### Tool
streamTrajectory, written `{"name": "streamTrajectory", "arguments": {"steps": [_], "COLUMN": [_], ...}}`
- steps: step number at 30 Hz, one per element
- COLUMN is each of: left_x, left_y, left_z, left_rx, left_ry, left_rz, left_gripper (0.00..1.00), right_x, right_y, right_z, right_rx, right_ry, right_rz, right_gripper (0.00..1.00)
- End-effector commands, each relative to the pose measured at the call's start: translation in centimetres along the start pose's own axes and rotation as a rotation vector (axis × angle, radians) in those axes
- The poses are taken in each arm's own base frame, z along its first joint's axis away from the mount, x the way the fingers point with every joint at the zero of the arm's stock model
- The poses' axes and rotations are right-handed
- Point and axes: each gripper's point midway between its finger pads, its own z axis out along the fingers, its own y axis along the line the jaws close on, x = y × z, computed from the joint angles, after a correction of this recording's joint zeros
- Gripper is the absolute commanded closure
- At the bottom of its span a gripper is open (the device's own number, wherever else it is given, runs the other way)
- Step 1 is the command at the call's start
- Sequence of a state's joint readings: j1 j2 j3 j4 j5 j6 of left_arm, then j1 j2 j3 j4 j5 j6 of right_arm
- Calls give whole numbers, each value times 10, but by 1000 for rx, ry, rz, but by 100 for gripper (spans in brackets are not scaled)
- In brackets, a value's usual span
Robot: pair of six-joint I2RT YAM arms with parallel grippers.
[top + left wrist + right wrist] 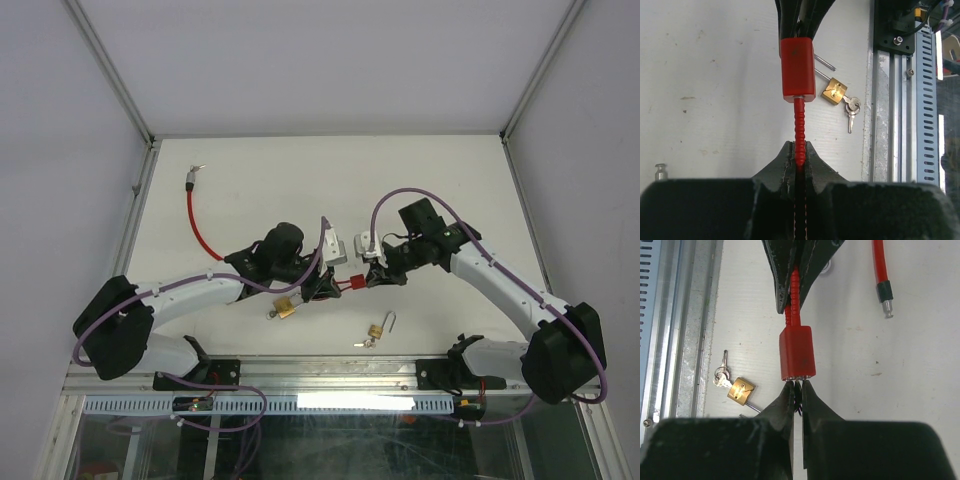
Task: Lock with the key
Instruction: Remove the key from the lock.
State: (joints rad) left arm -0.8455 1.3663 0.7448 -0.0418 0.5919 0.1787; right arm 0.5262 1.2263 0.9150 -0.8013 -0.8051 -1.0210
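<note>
A red cable lock body point(352, 282) hangs between both grippers above the table. My left gripper point(799, 161) is shut on the lock's ribbed red shaft point(799, 125). The red body point(797, 70) is just beyond the left fingertips. My right gripper point(798, 388) is shut on a thin dark key point(799, 399) at the near end of the red body point(796, 354). The key's blade is hidden. A separate red cable point(200, 232) lies on the table at the left, and its metal tip point(886, 307) is free.
A brass padlock with keys point(285, 310) lies near the left arm. A second brass padlock point(378, 330) with open shackle and keys point(834, 91) lies by the front metal rail point(890, 100).
</note>
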Motion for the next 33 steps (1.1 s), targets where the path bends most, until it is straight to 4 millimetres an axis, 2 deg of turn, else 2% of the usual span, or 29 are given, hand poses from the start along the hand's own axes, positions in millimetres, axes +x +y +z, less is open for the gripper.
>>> {"name": "streamTrajectory", "arguments": {"steps": [1, 5, 8, 11, 15, 17, 19, 22, 25, 28, 31, 33], "left_x": [-26, -25, -14, -1, -6, -15, -23, -47, -53, -43, -42, -38], "left_y": [-5, -23, -20, -8, 14, 35, 57, 50, 43, 37, 27, 26], "left_z": [-11, -8, 2, 14, 17, 14, 8, 0, -13, -18, -14, -11], "left_rx": [1, 169, 285, 328, 248, 85, -128, -280, -362, -352, -252, -229], "left_ry": [-70, -75, -12, 67, 71, 60, 50, -32, -94, -86, -72, -55], "left_rz": [87, 10, -151, -281, -304, -252, -123, 155, 331, 357, 292, 270], "left_gripper": [100, 100, 100, 100, 100, 100, 100, 100, 100, 100, 100, 100], "right_x": [-32, -24, -19, -14, -11, -10, -6, -5, -11, -13, -12, -17], "right_y": [15, 35, 24, 11, 2, -4, -10, -12, -11, -11, -18, -15], "right_z": [-8, -12, -14, -16, -16, -17, -16, -13, -13, -16, -19, -22], "right_rx": [-75, -89, -9, 45, 113, 137, 129, 55, -40, -56, 16, -3], "right_ry": [-124, -125, -52, 16, 32, 42, 50, 4, -78, -101, -94, -107], "right_rz": [-186, -513, -663, -667, -537, -393, -232, -30, 120, 145, 90, 107], "right_gripper": [100, 100, 100, 100, 100, 100, 100, 100, 100, 100, 100, 100]}}
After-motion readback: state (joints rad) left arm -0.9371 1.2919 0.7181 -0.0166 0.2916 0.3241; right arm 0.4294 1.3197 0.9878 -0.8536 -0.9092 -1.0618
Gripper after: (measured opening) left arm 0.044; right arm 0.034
